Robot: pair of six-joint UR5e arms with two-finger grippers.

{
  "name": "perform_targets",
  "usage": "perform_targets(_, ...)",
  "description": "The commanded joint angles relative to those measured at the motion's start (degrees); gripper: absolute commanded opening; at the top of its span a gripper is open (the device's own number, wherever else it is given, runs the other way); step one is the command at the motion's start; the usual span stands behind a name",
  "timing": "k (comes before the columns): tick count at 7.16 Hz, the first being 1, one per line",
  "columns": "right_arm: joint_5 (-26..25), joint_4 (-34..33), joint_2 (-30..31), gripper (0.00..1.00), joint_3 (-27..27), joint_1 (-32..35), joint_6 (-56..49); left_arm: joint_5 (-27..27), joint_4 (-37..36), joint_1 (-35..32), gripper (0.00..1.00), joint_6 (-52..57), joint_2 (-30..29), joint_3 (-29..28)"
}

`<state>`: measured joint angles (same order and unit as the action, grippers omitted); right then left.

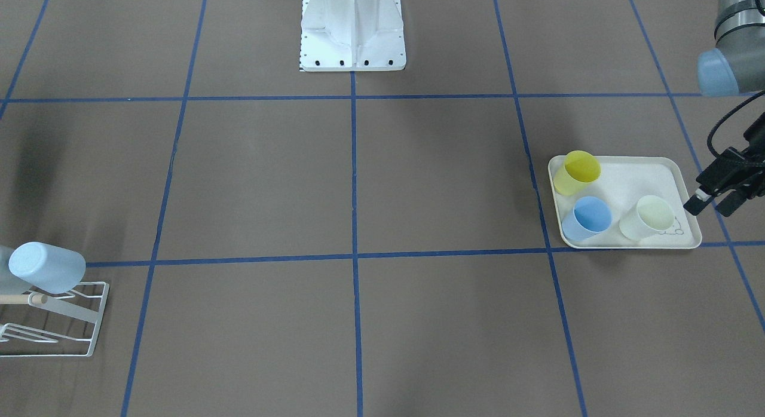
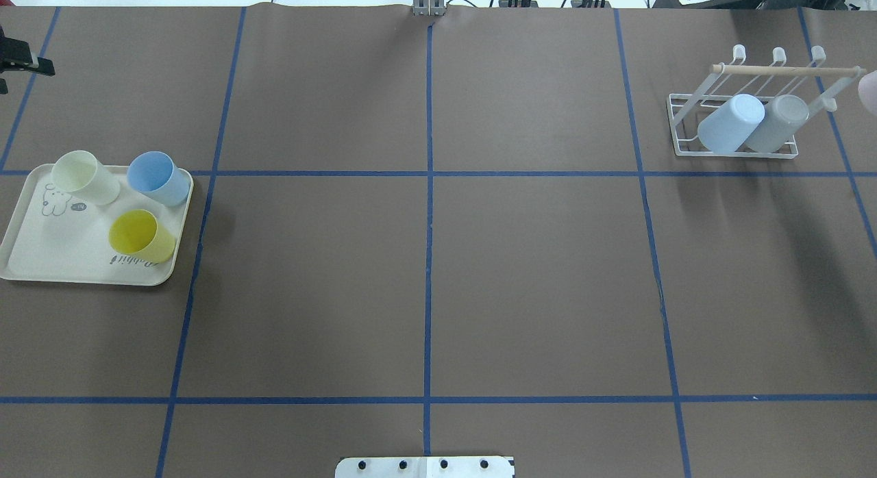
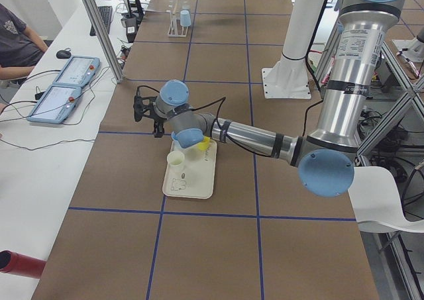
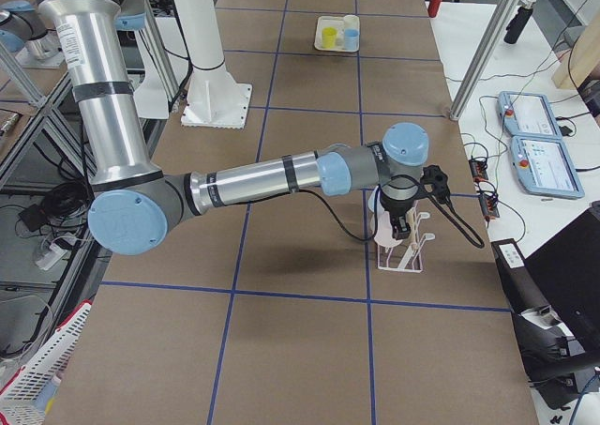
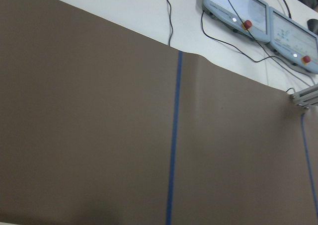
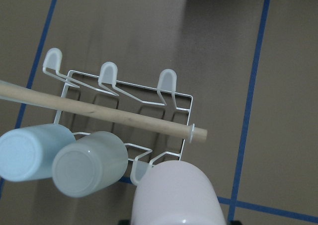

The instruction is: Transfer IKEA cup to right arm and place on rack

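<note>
Pale pink cup, above white rack

Six cups are counted in all. Three are seen on the single cream tray: one yellow cup, one blue cup and one cream cup. Two are seen on the one white wire rack: one light blue cup and one grey cup. The sixth, a pale pink cup, is seen at the rack's edge. One wooden dowel is counted on the rack, and three capped prongs are counted in its upper row. Two robot arms are counted, the left arm and the right arm, with one white pedestal. Two control tablets are seen beside the table, along with one seated person and one red cylinder.
</note>
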<state>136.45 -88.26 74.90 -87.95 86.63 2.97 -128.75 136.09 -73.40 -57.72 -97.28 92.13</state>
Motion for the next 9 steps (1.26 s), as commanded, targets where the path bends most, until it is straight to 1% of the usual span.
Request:
perform_targets(1, 2.0, -0.4, -3.0, 0.26, 5.3, -0.2, 0.3, 0.9, -1.8, 0.1, 1.0, 4.5, 2.3, 0.2)
perform_targets(3, 2.6, -0.3, -3.0, 0.26, 6.0, -2.5, 0.6, 1.3, -1.8, 0.2, 1.0, 4.5, 2.6, 0.2)
perform_targets(7, 2.4, -0.2, -3.2, 0.26, 6.8, -4.0, 0.7, 1.6, -1.8, 0.2, 1.0, 4.3, 3.0, 0.4)
perform_targets(9, 2.2, 0.0, -4.6, 0.26, 8.7, -4.8, 0.6, 1.6, -1.8, 0.4, 1.0, 4.3, 3.0, 0.3)
